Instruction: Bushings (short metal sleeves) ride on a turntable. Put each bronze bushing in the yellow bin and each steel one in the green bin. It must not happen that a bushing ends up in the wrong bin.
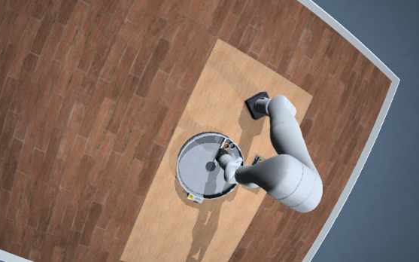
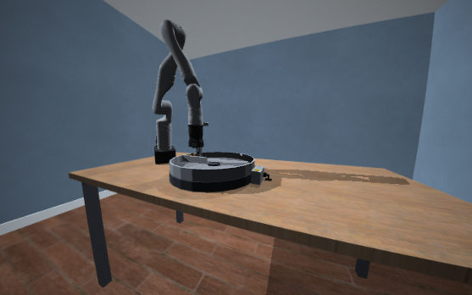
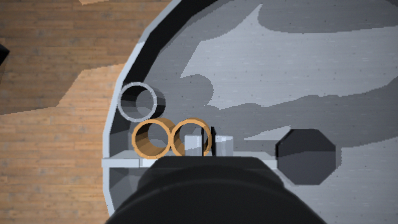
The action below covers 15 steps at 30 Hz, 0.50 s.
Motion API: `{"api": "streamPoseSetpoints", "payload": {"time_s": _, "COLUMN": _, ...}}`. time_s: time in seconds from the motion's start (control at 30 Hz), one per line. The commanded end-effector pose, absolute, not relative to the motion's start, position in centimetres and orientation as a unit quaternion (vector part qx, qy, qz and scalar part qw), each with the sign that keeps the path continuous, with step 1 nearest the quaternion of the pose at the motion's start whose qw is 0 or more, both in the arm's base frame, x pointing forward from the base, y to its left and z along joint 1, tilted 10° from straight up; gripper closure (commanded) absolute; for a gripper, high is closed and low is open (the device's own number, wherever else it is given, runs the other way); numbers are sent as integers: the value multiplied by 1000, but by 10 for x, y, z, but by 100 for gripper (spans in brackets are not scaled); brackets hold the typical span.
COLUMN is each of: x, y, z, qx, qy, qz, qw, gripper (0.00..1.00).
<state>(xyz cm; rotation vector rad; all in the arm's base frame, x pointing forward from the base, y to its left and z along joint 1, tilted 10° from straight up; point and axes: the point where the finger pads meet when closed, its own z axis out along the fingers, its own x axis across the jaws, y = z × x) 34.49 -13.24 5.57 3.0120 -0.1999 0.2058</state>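
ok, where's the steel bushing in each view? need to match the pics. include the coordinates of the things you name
Top: steel bushing [image 1: 232, 143] [image 3: 121, 102] just right of the one visible bronze bushing [image 1: 226, 142] [image 3: 191, 120], inside the turntable's [image 1: 192, 166] [image 2: 211, 175] [image 3: 280, 70] upper right rim.
Exterior: can't make it out.
Wrist: left of centre, above the two bronze ones, by the rim.
Shared landmark: dark hub [image 1: 211, 166] [image 2: 213, 164] [image 3: 307, 160] mid-turntable.

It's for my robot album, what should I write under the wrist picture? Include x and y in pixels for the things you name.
Two bronze bushings [image 3: 134, 140] and one steel bushing [image 3: 121, 109] on the turntable [image 3: 350, 65].

Wooden table, round turntable on it
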Motion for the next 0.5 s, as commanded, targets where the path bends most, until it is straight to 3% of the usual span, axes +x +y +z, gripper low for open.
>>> {"api": "streamPoseSetpoints", "payload": {"time_s": 0.0, "x": 345, "y": -133, "z": 58, "qx": 994, "qy": -66, "qz": 69, "qw": 59, "gripper": 100}}
{"api": "streamPoseSetpoints", "payload": {"time_s": 0.47, "x": 345, "y": -133, "z": 61, "qx": 994, "qy": -66, "qz": 70, "qw": 59, "gripper": 100}}
